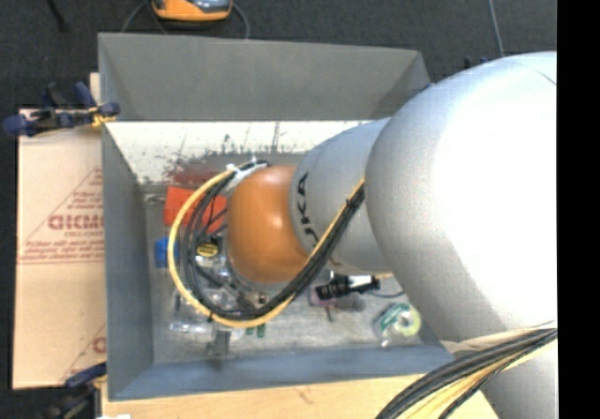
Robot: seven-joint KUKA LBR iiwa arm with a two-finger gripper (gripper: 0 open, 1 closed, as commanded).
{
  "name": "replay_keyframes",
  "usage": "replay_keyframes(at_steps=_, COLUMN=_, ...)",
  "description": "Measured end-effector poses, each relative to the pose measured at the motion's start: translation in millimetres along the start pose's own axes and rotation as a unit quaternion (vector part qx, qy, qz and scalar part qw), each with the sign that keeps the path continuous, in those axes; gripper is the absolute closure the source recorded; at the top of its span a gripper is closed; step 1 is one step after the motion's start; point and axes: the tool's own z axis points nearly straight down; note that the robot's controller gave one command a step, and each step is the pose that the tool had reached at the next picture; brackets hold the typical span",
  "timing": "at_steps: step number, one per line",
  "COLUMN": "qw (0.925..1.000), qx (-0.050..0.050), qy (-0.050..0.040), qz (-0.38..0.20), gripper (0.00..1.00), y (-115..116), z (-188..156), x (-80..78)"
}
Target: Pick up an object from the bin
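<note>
The gripper [218, 336] sits low in the lower left of the bin [127, 248], under the orange cover [267, 225]; I cannot tell whether it is open or closed. A clear piece [184, 323] lies just to its left and is the nearest thing. The black pen [345, 288], lying left-to-right, is well to the right.

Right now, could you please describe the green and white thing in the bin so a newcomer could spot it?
In the grey metal bin, go to the near right corner, beside the white arm. The green and white thing lies on the floor there, right of a black pen-like stick. It is pale and curled; that neighbour is dark and straight.
</note>
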Motion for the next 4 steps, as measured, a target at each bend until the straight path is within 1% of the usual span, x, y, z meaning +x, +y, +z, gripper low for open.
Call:
replay_keyframes(at_steps=1, qw=1.0000, qx=0.000, qy=-0.0005, qz=0.000, gripper=1.00, y=0.1, z=-0.6, x=-0.3)
replay_keyframes(at_steps=2, qw=1.0000, qx=0.001, qy=0.0006, qz=0.002, gripper=1.00, y=-0.8, z=-34.6, x=-1.2)
replay_keyframes(at_steps=3, qw=1.0000, qx=0.001, qy=0.0008, qz=0.005, gripper=1.00, y=-1.8, z=-59.5, x=-2.0)
replay_keyframes(at_steps=4, qw=1.0000, qx=0.001, qy=0.0007, qz=0.007, gripper=1.00, y=-2.7, z=-76.8, x=-2.6)
